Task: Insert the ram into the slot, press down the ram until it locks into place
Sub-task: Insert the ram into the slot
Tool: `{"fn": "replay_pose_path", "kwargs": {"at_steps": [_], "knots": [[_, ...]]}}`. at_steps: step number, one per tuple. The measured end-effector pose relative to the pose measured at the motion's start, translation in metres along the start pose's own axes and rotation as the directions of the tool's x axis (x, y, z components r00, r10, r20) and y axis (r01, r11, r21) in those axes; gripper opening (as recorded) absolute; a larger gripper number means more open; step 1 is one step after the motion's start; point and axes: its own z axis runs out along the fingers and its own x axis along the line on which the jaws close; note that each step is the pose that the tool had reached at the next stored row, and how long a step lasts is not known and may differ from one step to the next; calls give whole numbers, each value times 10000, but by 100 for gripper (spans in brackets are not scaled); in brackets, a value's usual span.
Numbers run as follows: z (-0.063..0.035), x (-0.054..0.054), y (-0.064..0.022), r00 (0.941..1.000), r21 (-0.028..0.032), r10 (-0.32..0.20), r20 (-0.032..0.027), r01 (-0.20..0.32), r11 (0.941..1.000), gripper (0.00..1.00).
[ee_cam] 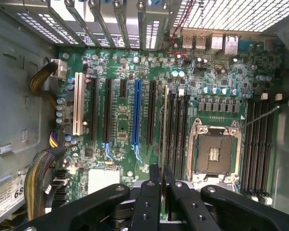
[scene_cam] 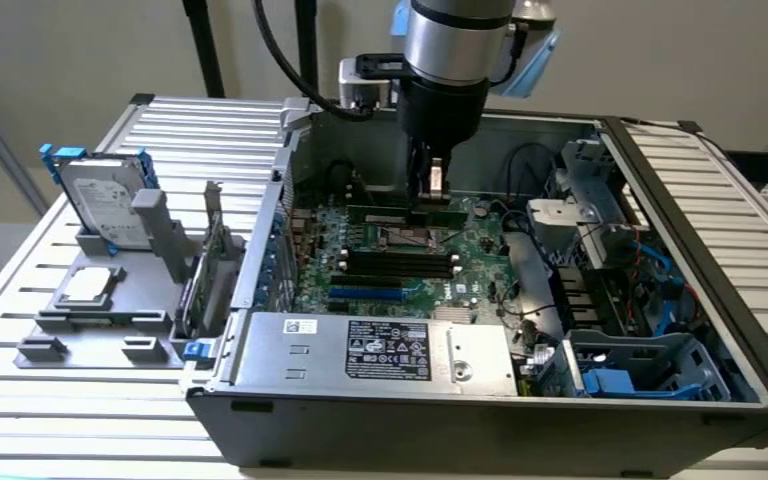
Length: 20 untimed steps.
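**Q:** Exterior view: where is the ram, and what holds it?

**A:** The arm point(scene_cam: 454, 45) reaches down into the open computer case point(scene_cam: 718, 210). Its fingers point(scene_cam: 432, 185) are closed on the ram point(scene_cam: 381, 214), gripping it near its middle. The stick lies level, its long edge parallel to the black sockets. It appears just beyond the processor socket point(scene_cam: 404, 238) and seems raised above the motherboard point(scene_cam: 315, 275), though its height cannot be read with certainty.

**Q:** And the slot in that view?

**A:** The slot point(scene_cam: 398, 262) is one of a bank of alike black sockets lying between the processor socket and the blue slot point(scene_cam: 364, 293). All of them look empty.

**Q:** Wrist view: what does it add?

**A:** The fingers point(ee_cam: 151, 197) stand almost together with only a thin gap between them, as would suit a thin board clamped edge-on. Past them lies the motherboard point(ee_cam: 120, 96). The slot point(ee_cam: 176, 130) and its neighbours run lengthwise beside the processor socket point(ee_cam: 214, 154), and a second bank point(ee_cam: 260, 144) lies on the socket's other side. No socket in either bank carries a stick.

**Q:** How far along is the task?

**A:** As a judgement, it is at an early-to-middle stage. The ram is in hand and inside the case, lined up parallel with the sockets. It is not yet seated, so both the insertion and the press that locks the end clips remain. Which socket it is meant for cannot be told.
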Motion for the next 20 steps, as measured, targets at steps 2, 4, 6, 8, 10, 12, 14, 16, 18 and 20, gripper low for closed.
{"fn": "replay_pose_path", "kwargs": {"at_steps": [2,4,6,8,10,12,14,16,18,20], "knots": [[36,-3,-9,10000,0,0,0,0,10000,14],[72,-7,-14,10000,0,0,0,0,10000,14],[108,-10,-19,10000,0,-1,0,1,10000,14],[145,-12,-23,10000,0,-2,-1,2,10000,14],[181,-15,-27,10000,0,-1,0,1,10000,14],[217,-17,-31,10000,0,-1,0,1,10000,14],[254,-20,-34,10000,0,-1,0,1,10000,14],[290,-23,-37,10000,0,-2,1,2,10000,14],[326,-26,-39,10000,-1,-2,-1,2,10000,14],[363,-28,-42,10000,0,-1,0,1,10000,14]]}}
